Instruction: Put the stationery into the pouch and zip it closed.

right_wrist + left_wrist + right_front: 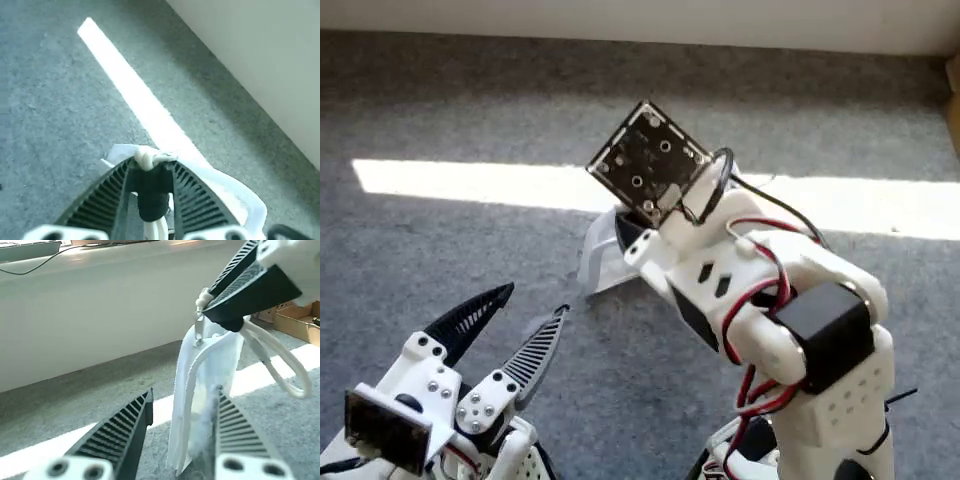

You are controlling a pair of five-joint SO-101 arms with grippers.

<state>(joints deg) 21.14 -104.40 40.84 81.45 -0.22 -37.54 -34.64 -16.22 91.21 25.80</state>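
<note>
A white pouch (603,262) hangs in the air above the grey carpet, held up by its top end. My right gripper (150,167) is shut on the white cord and knot (146,157) at the pouch's zipper. From the left wrist the pouch (210,375) shows edge-on, with the right gripper (210,302) pinching its top, a metal zipper pull (199,330) hanging there and a white cord loop (287,367) drooping beside it. My left gripper (536,300) is open, raised and near the pouch. Its fingertips (142,407) are just short of the pouch, not touching it.
Grey carpet (440,110) covers the floor, crossed by a bright strip of sunlight (470,182). A white wall (90,305) runs along the far side. Cardboard boxes (300,320) sit beyond the pouch. The right arm's body (800,340) hides part of the pouch from above.
</note>
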